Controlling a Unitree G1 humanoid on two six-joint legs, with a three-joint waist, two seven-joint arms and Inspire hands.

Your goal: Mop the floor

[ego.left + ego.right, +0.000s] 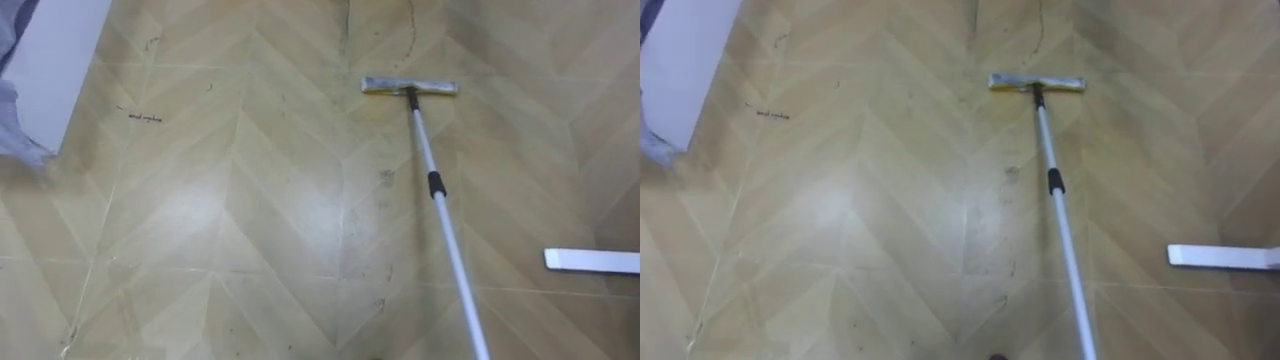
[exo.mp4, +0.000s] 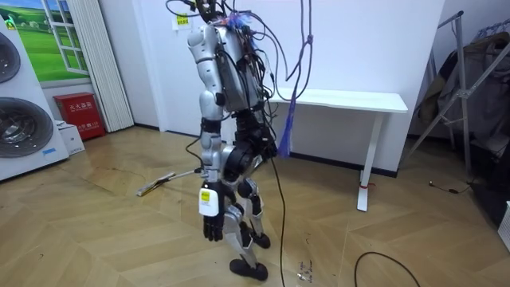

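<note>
The mop (image 1: 447, 225) lies with its flat head (image 1: 410, 87) on the floor (image 1: 250, 220), beyond and left of the white bar (image 1: 592, 261). A sweep toward that bar could knock the pole against it. I cannot tell what grips the pole, and the left hand (image 2: 212, 229) hangs relaxed and empty. There is one mop, one bar and one white panel (image 1: 55, 70), the panel far left of the bar.

light: bright, even indoor | glare: broad pale sheen on the wooden floor (image 1: 190, 205), left of centre | shadows: faint, soft-edged | room view: white wall (image 2: 358, 48) evenly lit
</note>
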